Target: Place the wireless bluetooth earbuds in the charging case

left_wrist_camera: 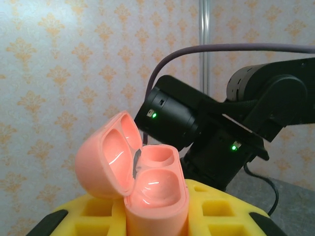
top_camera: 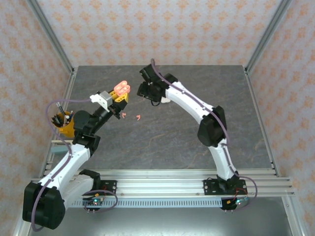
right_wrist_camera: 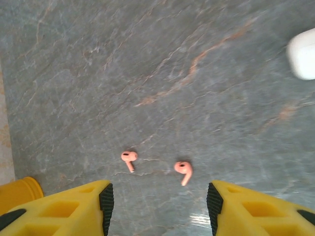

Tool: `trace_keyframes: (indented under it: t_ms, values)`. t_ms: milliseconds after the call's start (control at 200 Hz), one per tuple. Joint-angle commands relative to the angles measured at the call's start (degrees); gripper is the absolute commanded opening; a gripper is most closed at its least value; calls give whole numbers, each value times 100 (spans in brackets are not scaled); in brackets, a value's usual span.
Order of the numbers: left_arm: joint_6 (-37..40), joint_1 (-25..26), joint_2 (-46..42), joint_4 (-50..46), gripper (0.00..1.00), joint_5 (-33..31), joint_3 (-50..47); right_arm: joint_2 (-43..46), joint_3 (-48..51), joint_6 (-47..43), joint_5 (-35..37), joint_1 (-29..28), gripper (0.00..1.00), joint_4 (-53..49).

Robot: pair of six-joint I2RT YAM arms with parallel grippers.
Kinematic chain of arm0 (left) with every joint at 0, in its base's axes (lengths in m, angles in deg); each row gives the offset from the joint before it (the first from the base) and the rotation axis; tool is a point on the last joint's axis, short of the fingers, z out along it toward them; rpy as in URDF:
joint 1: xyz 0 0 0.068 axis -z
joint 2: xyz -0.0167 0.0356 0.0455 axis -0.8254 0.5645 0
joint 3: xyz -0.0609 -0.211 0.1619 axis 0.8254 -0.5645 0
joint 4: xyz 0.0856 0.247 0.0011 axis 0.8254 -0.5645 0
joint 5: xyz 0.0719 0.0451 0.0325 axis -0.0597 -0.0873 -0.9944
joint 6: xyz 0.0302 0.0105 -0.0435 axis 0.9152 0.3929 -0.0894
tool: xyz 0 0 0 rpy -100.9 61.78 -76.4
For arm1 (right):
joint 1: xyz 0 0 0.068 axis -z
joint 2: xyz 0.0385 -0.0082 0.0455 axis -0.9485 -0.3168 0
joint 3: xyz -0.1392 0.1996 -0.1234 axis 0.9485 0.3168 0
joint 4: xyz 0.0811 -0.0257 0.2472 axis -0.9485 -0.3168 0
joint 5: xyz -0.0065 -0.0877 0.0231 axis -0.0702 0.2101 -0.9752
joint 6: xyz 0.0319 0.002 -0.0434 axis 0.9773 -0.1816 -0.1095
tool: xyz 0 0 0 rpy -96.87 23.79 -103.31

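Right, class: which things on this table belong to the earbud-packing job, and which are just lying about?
Job in hand: open pink charging case; one pink earbud; second pink earbud; white rounded case, probably for another pair.
Lying about: orange pen cup at the table's left edge.

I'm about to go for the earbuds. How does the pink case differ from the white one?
Colour: the pink case is salmon, the white case is white.
Support: the pink case is clamped in the left gripper, up off the table. The white case lies on the table.
Lid: the pink case stands open with both wells empty. The white case is cut off at the frame edge, so I cannot tell whether its lid is open.
Both are smooth and rounded.
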Motion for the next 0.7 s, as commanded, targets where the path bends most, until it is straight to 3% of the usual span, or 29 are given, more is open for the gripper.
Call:
trace_keyframes:
  t_ms: [0, 480, 691]
  values:
    - [-77, -143, -71, 414, 0, -184, 131, -497, -644, 193, 90, -186, 54, -532]
    - [-213, -370, -243, 551, 0, -888, 243, -1934, -1873, 523, 3, -673, 54, -438]
    - [-307, -369, -286, 622, 0, -1090, 230, -2234, -2158, 196, 544, -874, 55, -205]
